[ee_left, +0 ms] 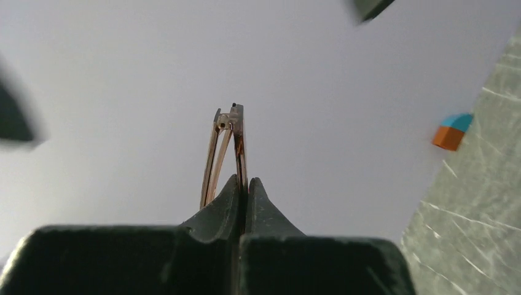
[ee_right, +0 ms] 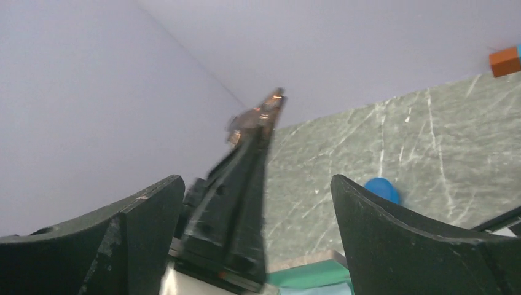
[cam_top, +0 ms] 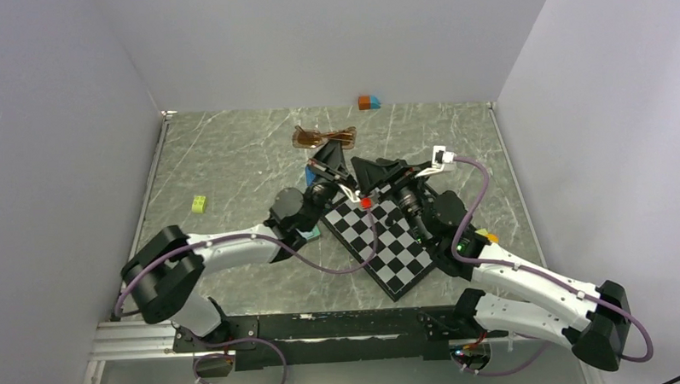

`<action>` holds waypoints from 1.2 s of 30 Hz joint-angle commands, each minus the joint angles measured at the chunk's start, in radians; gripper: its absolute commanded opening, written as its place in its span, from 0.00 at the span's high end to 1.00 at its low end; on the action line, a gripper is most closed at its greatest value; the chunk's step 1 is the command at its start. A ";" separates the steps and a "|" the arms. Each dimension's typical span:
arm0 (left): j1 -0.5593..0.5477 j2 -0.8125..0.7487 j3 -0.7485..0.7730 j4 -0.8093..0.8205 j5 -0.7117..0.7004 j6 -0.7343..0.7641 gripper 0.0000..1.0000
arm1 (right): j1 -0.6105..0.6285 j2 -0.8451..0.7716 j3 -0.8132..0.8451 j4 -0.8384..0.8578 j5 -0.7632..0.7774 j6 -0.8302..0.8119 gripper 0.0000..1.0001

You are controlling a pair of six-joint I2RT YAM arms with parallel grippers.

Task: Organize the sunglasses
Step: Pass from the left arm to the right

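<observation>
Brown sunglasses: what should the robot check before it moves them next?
1. Left gripper shut on the brown sunglasses: ok.
2. Sunglasses held up off the table: ok, it seems.
3. Right gripper open and holding nothing: ok.
4. Blue case open and ready: cannot tell, it is mostly hidden.
5. Purple pair in sight: not ok, no view shows it.
</observation>
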 commanded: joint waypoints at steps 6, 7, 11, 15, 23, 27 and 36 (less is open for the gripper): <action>-0.104 0.010 0.088 0.046 -0.196 -0.026 1.00 | -0.011 0.118 0.040 0.212 -0.038 -0.077 0.16; -0.107 0.002 0.085 0.064 -0.196 -0.045 1.00 | -0.025 0.127 0.056 0.174 -0.046 -0.050 0.18; -0.119 0.002 0.071 0.101 -0.186 -0.011 1.00 | -0.105 0.150 0.066 0.174 -0.170 0.012 0.24; -0.142 0.038 0.037 0.225 -0.159 0.077 1.00 | -0.206 0.177 0.142 0.088 -0.353 0.048 0.26; -0.155 0.006 0.044 0.117 -0.161 0.020 1.00 | -0.265 0.156 0.225 -0.113 -0.519 0.002 0.30; -0.158 0.004 0.053 0.100 -0.172 0.021 1.00 | -0.265 0.148 0.204 -0.116 -0.556 0.059 0.33; -0.168 0.048 0.059 0.151 -0.188 0.076 1.00 | -0.265 0.196 0.200 -0.053 -0.541 0.134 0.44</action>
